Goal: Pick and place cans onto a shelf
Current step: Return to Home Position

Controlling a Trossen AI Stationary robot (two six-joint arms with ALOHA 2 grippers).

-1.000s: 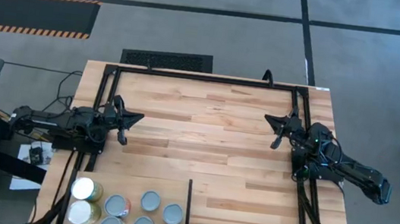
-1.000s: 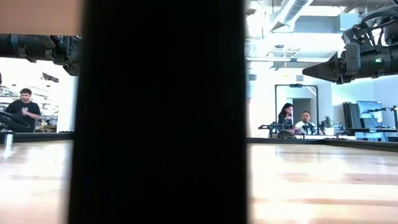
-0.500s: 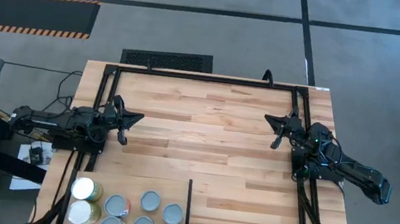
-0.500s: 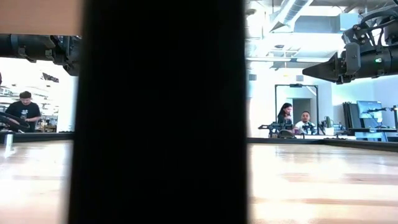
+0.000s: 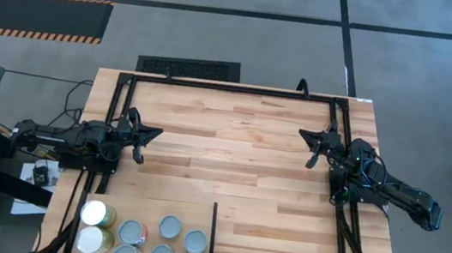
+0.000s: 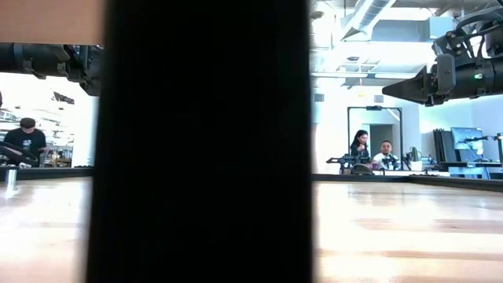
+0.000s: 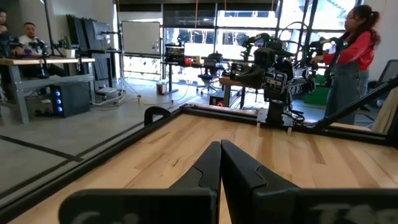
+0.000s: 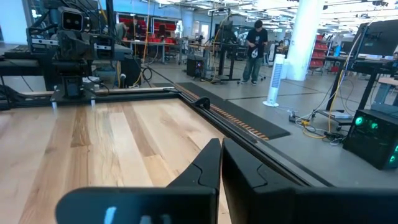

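Note:
Several cans [image 5: 143, 242] stand upright on their bases at the table's near left corner, most with silvery tops and two with white tops [image 5: 94, 214]. Just to their right rises the shelf's thin dark upright divider [image 5: 212, 239], which fills the middle of the low view [image 6: 204, 141]. I cannot tell the shelf's pale panel from the tabletop here. My left gripper [image 5: 156, 133] is shut and level at the table's left side, far from the cans. My right gripper [image 5: 303, 134] is shut and level at the right side. Both wrist views show the fingertips meeting: left [image 7: 221, 146], right [image 8: 221, 143].
A black frame rail [image 5: 239, 89] runs around the table's far edge and sides. The plank tabletop [image 5: 231, 153] lies bare between the two grippers. People stand and sit in the room beyond the table [image 6: 373, 149].

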